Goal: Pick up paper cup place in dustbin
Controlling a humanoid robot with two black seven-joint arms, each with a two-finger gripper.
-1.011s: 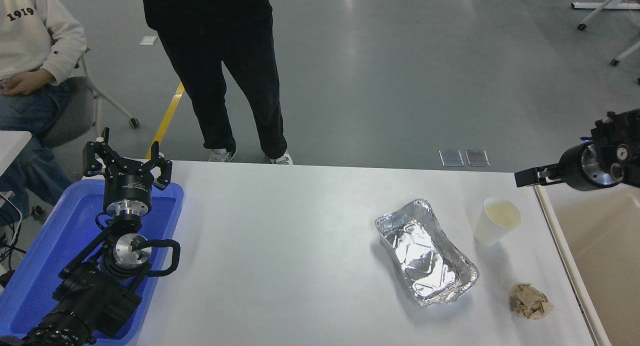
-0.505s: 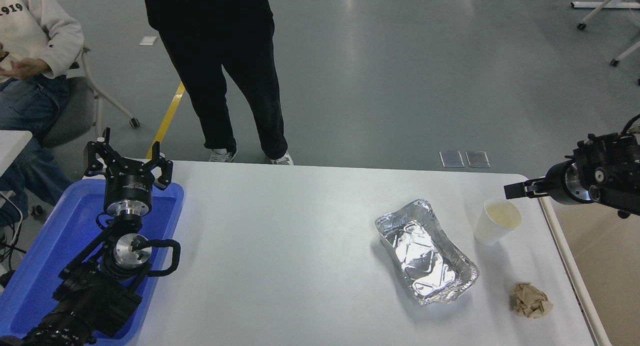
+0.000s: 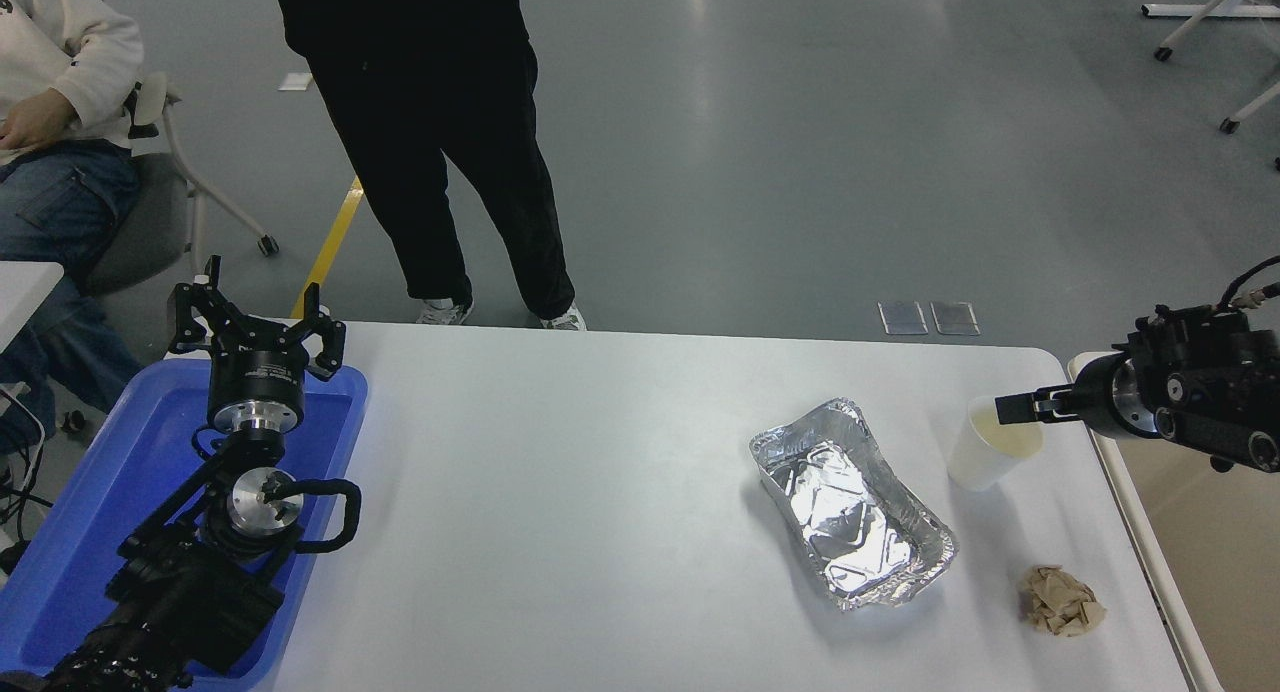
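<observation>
On our white counter [image 3: 600, 492] the paper cup [image 3: 985, 450] stands upright near the right edge, our right tool [image 3: 1012, 409] over its rim; we cannot tell its spread. Beyond that edge sits the dustbin [image 3: 1200, 532]. Our left tool [image 3: 255, 327] spreads wide above the blue tray [image 3: 70, 512].

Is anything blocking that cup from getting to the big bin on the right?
Nothing visible does. The paper cup stands near the table's right edge, the dustbin lies just beyond, and the right gripper is already at its rim.
</observation>
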